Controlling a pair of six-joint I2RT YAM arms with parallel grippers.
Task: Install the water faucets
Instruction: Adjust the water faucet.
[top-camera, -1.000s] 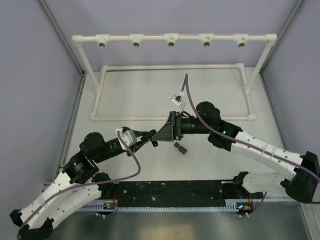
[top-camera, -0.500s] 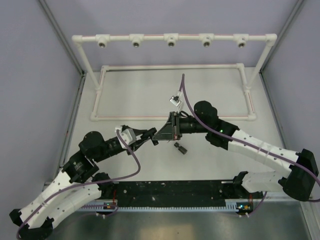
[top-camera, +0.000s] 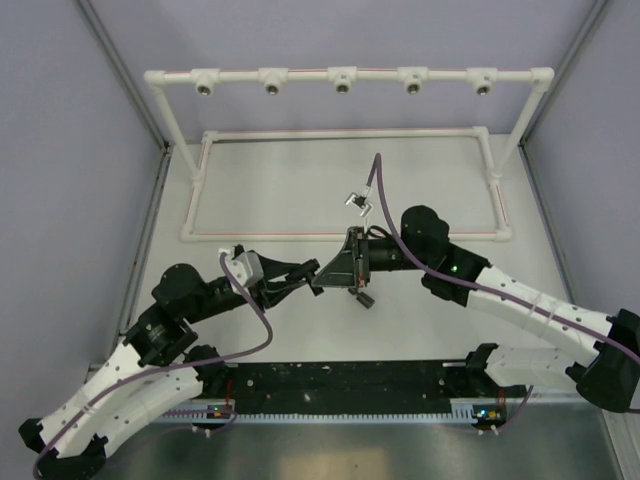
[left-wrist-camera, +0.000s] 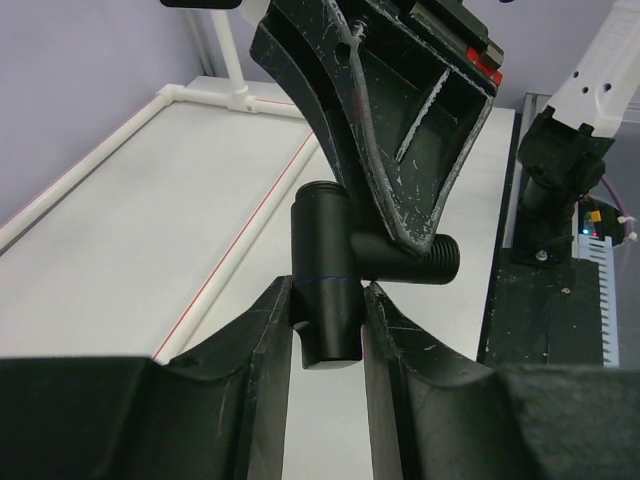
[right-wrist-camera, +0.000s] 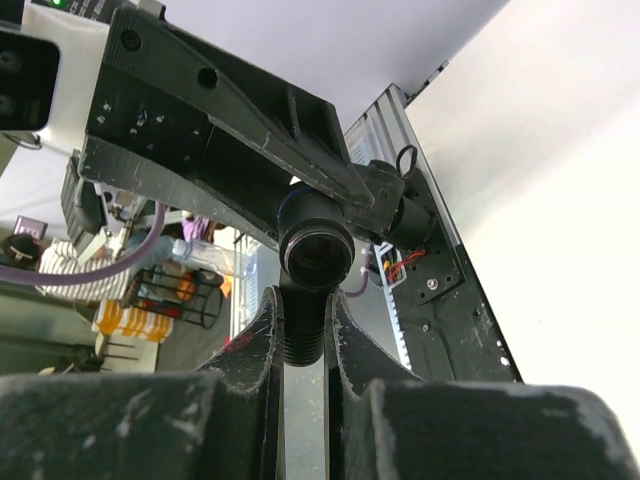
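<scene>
A black T-shaped water faucet (left-wrist-camera: 322, 250) hangs above the table between both grippers. My left gripper (left-wrist-camera: 327, 305) is shut on its smooth lower barrel. From the other side my right gripper (right-wrist-camera: 303, 312) is shut on the threaded side stub, and the faucet's open round end (right-wrist-camera: 315, 245) faces that camera. Seen from above, the left gripper (top-camera: 308, 277) and right gripper (top-camera: 324, 279) meet tip to tip at mid-table. A second small black faucet piece (top-camera: 362, 296) lies on the table just right of them.
The white pipe frame (top-camera: 440, 73) stands at the back with several metal-ringed sockets along its top bar. Its rectangular base (top-camera: 300, 133) lies flat on the table. A black rail (top-camera: 340, 385) runs along the near edge between the arm bases.
My right gripper was open around the faucet and has shut on its threaded stub. The right gripper has shifted slightly toward the near edge, and the left one stays shut on the faucet.
</scene>
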